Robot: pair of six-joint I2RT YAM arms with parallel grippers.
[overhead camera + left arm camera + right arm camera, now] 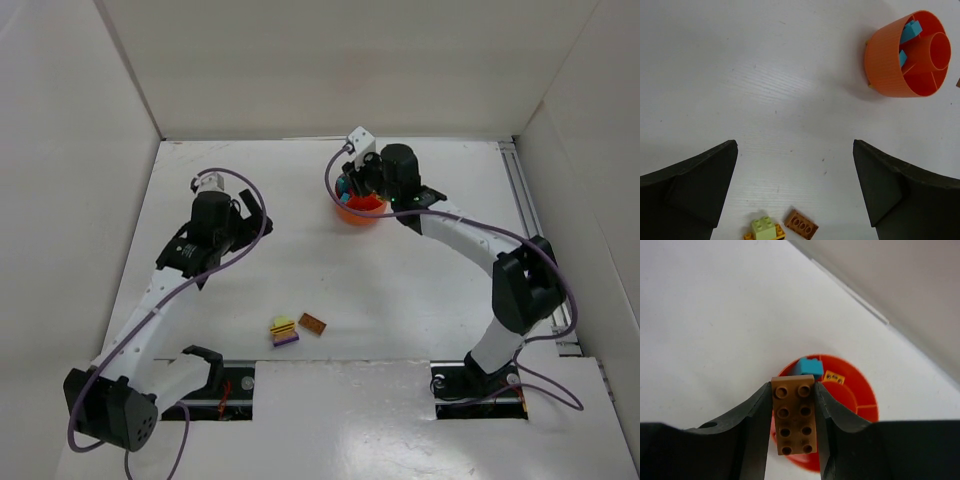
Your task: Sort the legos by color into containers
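Found brown brick (794,425) pinched in right tool (792,390), studs toward camera, over orange dish (860,400). Saw teal bricks (910,31) and a yellow one (834,378) in its sections. Noted small stack (284,331) and brown plate (312,324) close together on desk (400,290). Found left tool (795,145) spread wide, gripping nothing.
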